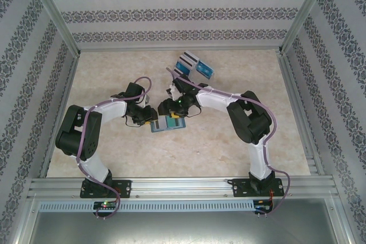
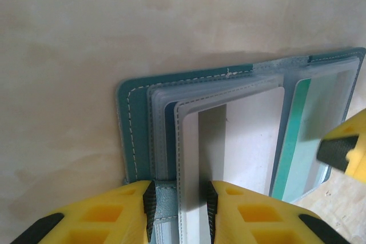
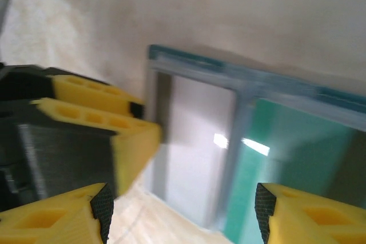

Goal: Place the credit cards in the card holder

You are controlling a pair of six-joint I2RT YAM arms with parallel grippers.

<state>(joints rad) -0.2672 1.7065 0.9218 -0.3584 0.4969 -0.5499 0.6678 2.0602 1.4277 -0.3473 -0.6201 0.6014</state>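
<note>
Teal folding card holder [image 2: 134, 135] is being part-filled; thin plastic credit cards [image 1: 187, 59] are lying loose on the surface [image 1: 114, 72].
Left gripper [image 2: 180, 201] fingers are being held partly open over it; right gripper [image 3: 183, 212] fingers are being held apart.

The left arm [image 1: 86, 132] rises from its base at the near edge of the counter, folds sharply at the elbow and reaches right toward the counter's middle. The left gripper [image 1: 154, 124] lies low there, its yellow fingers [image 2: 114, 215] partly open over a clear inner leaf of the card holder [image 2: 127, 118]. The right arm [image 1: 251, 121] also rises from the near edge, bends at the elbow and stretches left, its wrist turned downward. The right gripper [image 1: 170, 112] hangs just beside the left one with its jaws spread wide, one fingertip [image 2: 343, 151] close to the holder's other side
</note>
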